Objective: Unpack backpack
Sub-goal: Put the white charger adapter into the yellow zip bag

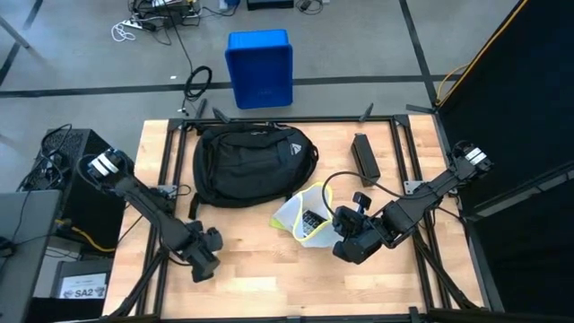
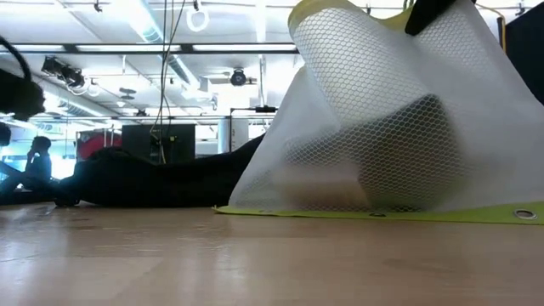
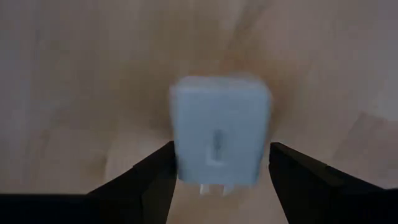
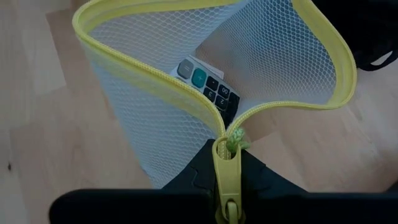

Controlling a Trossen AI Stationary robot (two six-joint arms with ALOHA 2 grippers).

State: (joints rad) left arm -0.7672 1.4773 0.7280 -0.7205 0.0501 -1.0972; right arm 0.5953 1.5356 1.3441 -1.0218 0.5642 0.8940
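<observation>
Right wrist view: calculator [image 4: 208,84] inside mesh pouch [image 4: 155,118]

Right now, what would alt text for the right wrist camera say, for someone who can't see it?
The right gripper, shut, pinches the yellow zip edge of a white mesh pouch, holding it open over the wooden table. A calculator lies inside.

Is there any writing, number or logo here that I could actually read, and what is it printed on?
"SA2": white label beside the table's left edge, high view.
"00", "2" and "3": keys on the calculator inside the mesh pouch, right wrist view.
Backpack: pale triangular logo, no readable words.
</observation>
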